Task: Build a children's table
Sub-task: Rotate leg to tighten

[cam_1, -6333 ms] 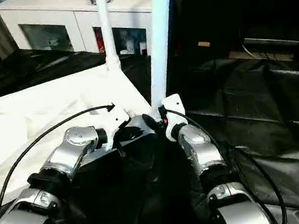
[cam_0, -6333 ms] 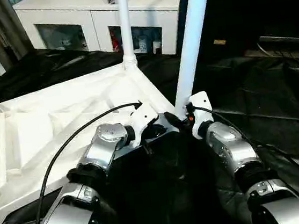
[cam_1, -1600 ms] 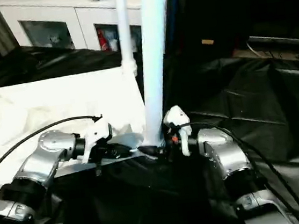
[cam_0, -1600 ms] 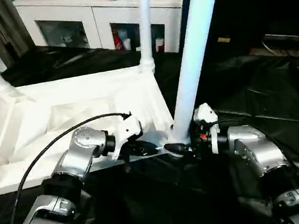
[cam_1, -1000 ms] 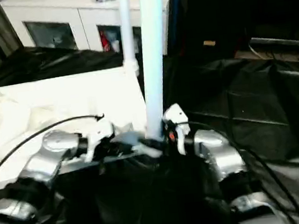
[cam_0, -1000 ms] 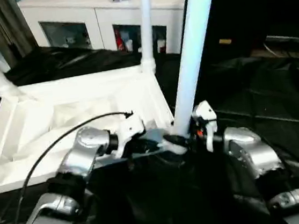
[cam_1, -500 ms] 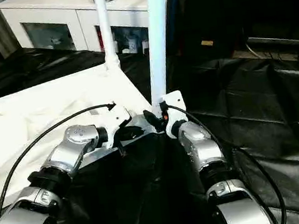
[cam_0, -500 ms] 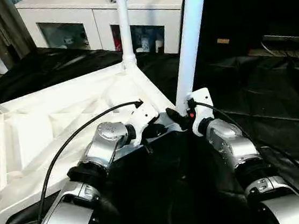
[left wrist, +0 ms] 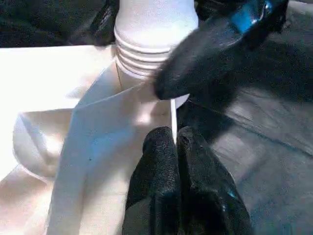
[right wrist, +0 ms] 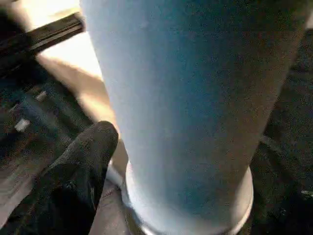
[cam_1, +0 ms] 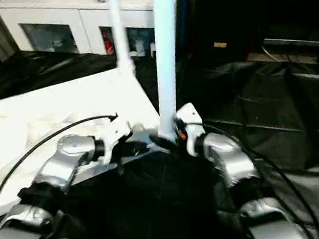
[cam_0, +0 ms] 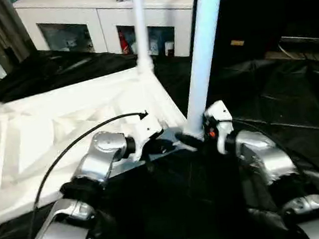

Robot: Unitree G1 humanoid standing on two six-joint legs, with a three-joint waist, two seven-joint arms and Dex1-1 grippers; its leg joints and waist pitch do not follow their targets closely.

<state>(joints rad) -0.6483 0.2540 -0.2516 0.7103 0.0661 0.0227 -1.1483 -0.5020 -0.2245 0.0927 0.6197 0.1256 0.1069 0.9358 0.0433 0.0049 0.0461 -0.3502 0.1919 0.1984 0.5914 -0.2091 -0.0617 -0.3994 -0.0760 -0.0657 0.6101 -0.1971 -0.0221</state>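
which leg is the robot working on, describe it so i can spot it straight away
Start at the upside-down white table top lying on the black sheet. Go to its corner nearest the robot, where the two grippers meet: the near leg stands upright in that socket. It looks thicker than the far leg by the cabinet, and the right gripper sits at its base.

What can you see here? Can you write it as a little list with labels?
table top: white table top lying upside down on black sheeting
near leg: white near leg standing upright in the corner socket by the grippers
far leg: far leg upright in the next corner
left gripper: left gripper shut on the table top's edge
right gripper: right gripper at the near leg's base
behind: white cabinet with glass doors
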